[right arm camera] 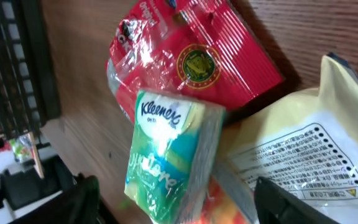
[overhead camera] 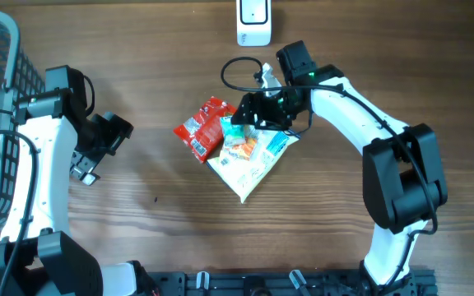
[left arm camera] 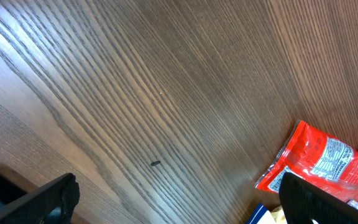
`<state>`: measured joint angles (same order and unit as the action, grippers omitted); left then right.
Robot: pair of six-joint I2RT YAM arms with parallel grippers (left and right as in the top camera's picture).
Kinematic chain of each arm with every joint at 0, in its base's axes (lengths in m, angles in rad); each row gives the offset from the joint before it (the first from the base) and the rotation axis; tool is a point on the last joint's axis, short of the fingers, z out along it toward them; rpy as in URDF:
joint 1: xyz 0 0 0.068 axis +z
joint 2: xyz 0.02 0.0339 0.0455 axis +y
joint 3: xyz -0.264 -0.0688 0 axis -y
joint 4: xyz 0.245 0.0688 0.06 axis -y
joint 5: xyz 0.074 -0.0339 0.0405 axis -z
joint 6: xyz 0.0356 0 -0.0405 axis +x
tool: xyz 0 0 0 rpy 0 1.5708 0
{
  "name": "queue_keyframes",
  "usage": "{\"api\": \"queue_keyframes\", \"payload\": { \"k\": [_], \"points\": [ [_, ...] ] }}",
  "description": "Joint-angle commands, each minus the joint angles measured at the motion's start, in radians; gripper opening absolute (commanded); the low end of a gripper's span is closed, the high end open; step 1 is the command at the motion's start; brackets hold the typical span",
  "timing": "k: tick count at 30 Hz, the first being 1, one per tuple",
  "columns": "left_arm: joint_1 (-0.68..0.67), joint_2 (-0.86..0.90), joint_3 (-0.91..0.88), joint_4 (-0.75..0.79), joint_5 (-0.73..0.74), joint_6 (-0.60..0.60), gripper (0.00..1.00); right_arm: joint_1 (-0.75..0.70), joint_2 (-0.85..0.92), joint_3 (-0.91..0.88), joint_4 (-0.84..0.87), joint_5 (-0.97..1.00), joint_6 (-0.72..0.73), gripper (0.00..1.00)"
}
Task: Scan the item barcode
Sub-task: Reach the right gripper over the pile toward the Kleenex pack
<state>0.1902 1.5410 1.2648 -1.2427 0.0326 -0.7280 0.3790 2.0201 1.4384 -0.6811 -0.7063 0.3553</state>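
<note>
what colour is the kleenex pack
The Kleenex pack is green with a white top, clearest in the right wrist view.

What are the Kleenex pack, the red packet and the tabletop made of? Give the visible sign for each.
Kleenex tissue pack: probably thin, soft plastic film, glossy; it creases and catches highlights. Red packet: shiny, crinkled plastic wrapper, judging by the bright streaky glare. Tabletop: dark wood or wood-look laminate with a satin finish; the grain lines are clear, but which of the two cannot be told.
</note>
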Motion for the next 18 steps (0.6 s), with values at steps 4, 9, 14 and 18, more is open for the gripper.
{"api": "queue_keyframes", "payload": {
  "k": [4,9,14,18],
  "points": [
    [0.003,0.0,-0.001,-0.002,0.011,-0.01,1.0,0.008,0.021,-0.061,0.083,-0.079,0.109,0.7],
    [0.003,0.0,-0.001,-0.002,0.011,-0.01,1.0,0.008,0.021,-0.121,0.157,-0.074,0.149,0.63],
    [0.003,0.0,-0.001,-0.002,0.011,-0.01,1.0,0.008,0.021,-0.158,0.202,-0.049,0.15,0.57],
    [0.003,0.0,-0.001,-0.002,0.011,-0.01,1.0,0.008,0.024,-0.158,0.213,-0.041,0.153,0.57]
  ]
}}
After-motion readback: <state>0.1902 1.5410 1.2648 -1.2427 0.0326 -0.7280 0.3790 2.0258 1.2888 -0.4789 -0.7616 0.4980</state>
